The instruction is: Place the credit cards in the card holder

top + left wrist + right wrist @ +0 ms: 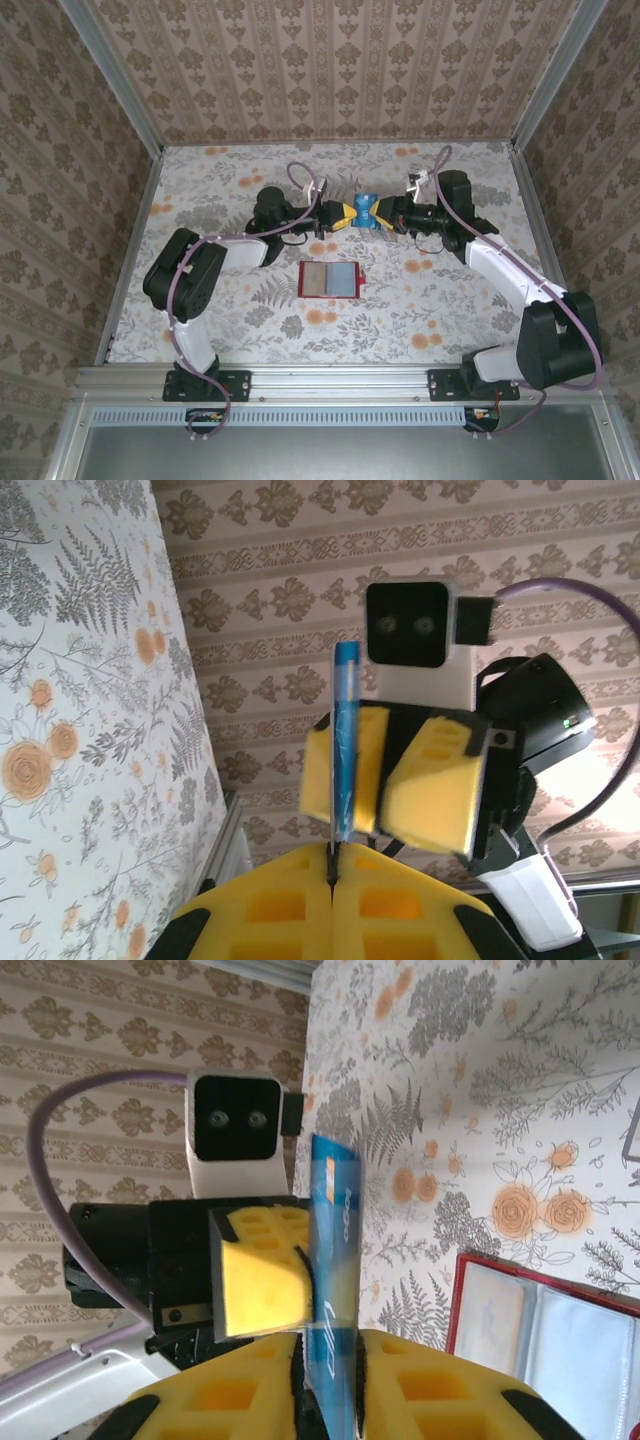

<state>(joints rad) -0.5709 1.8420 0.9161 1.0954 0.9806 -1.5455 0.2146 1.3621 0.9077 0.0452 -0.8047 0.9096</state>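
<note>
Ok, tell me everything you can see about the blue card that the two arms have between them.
The blue card is a thin, stiff-looking plastic rectangle with a small orange patch and pale lettering on one face. It is raised off the table, roughly flat. The left pincer is shut on one end; the other end sits between the fingers of the right pincer, though whether those press it I cannot tell.
</note>
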